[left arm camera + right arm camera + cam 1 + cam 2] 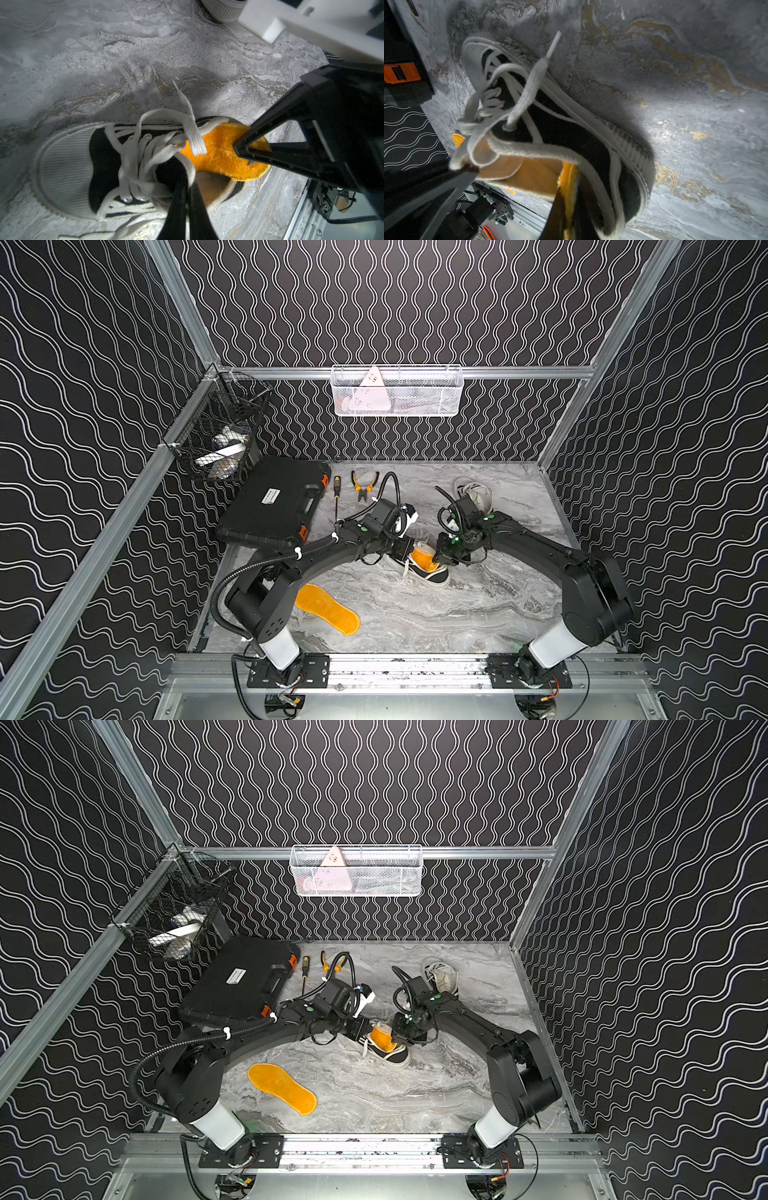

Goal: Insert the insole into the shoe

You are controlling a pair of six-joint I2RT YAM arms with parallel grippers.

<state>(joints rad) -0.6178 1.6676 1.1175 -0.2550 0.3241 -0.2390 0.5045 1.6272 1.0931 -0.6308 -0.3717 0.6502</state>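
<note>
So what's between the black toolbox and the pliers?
A screwdriver lies between the toolbox and the pliers; both top views show it.

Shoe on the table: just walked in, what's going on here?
Insole insertion, partway through. The left end effector is shut on the opening rim of the black-and-white shoe, steadying it on the table. The right end effector pinches the heel end of the orange insole, which sticks up out of the opening and is not seated yet. A second orange insole lies flat near the left arm's base.
</note>
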